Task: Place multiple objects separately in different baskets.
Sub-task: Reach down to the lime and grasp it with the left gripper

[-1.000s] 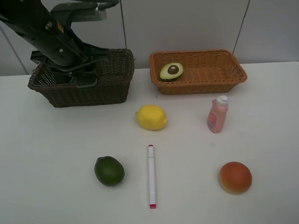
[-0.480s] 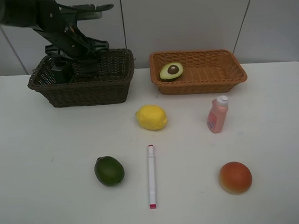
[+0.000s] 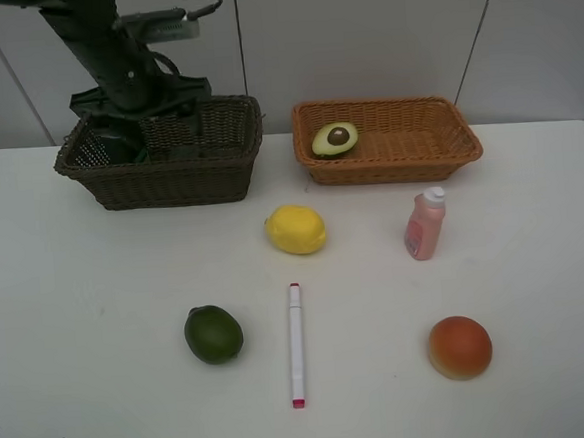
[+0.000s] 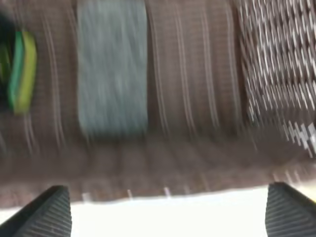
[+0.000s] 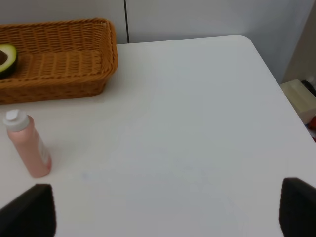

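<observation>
My left gripper (image 3: 126,138) hangs open over the dark brown basket (image 3: 169,182). In the blurred left wrist view its fingertips (image 4: 49,212) stand wide apart above the basket floor, where a grey-black eraser (image 4: 112,69) and a green-yellow thing (image 4: 22,69) lie. The halved avocado (image 3: 335,139) lies in the orange-tan basket (image 3: 409,166). On the table are the lemon (image 3: 295,229), lime (image 3: 213,334), marker (image 3: 296,344), peach (image 3: 459,347) and upright pink bottle (image 3: 425,225). My right gripper (image 5: 163,217) is open and empty, out of the exterior view, near the pink bottle (image 5: 27,144).
The white table's right edge and rounded corner (image 5: 256,49) show in the right wrist view, with a beige object (image 5: 301,98) beyond it. The two baskets stand side by side along the table's back edge.
My left arm has moved back and slightly down over the dark brown basket, to its back part. The items on the table have not moved.
</observation>
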